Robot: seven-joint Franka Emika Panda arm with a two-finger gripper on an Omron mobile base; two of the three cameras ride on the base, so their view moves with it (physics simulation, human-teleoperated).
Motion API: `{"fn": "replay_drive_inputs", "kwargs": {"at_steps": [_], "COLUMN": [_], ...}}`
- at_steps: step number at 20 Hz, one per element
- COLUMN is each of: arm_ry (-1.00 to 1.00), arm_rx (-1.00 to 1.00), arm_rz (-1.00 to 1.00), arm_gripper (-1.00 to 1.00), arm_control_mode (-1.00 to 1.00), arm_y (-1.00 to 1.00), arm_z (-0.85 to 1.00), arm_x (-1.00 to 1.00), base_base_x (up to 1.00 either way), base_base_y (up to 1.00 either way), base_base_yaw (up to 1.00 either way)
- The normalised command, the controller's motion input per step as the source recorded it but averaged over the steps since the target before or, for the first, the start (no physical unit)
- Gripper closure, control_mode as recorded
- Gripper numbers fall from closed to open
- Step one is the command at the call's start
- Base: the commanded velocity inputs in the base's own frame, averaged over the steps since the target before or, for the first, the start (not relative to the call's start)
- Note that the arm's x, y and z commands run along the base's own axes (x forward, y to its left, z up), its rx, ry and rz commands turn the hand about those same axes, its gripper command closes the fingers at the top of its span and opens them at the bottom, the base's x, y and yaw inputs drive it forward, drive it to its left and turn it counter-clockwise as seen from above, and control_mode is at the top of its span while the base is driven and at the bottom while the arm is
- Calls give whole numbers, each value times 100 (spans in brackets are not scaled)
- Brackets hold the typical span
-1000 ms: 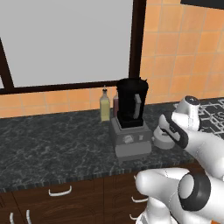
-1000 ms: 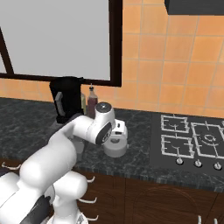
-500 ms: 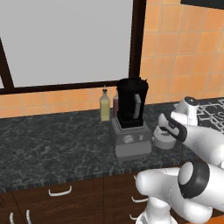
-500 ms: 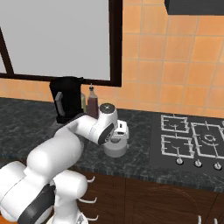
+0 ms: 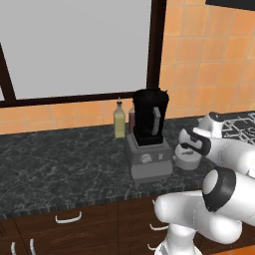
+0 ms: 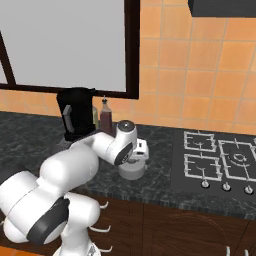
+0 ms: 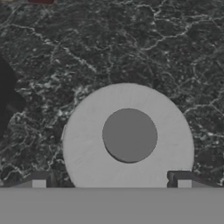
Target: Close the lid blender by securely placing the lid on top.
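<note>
The lid [image 7: 127, 135], a round light-grey cap with a sunken central recess, lies flat on the dark counter to the right of the blender. The blender [image 5: 149, 119] is a tall black jar with a grey handle strip on a boxy grey base with a dial, and its jar top is uncovered. My gripper [image 7: 111, 181] hangs right over the lid, open, with one fingertip [image 7: 39, 180] at each side of the cap's near edge. From the base I see the hand [image 5: 193, 144] just above the lid [image 5: 188, 161]. From the other side the gripper [image 6: 136, 159] sits over the lid [image 6: 132, 171], and the blender [image 6: 75, 117] stands left of it.
A yellowish oil bottle [image 5: 119, 124] and a dark red bottle [image 6: 105, 117] stand behind the blender against the wall. A gas hob [image 6: 220, 160] lies to the right of the lid. A window is above the counter, and drawers [image 5: 67, 218] are below it.
The hand has shifted a little toward the wall and settled closer over the lid, with the elbow swinging forward. Lid and blender have not moved.
</note>
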Motion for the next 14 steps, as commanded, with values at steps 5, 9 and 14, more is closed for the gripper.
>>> {"fn": "replay_drive_inputs", "kwargs": {"at_steps": [5,9,14], "arm_ry": [0,0,0], "arm_rx": [2,1,0], "arm_rz": [3,2,1], "arm_gripper": [-100,-100,-100], "arm_control_mode": [-100,-100,-100], "arm_y": [-6,-4,0], "arm_z": [-13,-10,-13], "arm_x": [14,14,15], "base_base_x": [0,0,0], "base_base_y": [0,0,0], "base_base_yaw": [0,0,0]}}
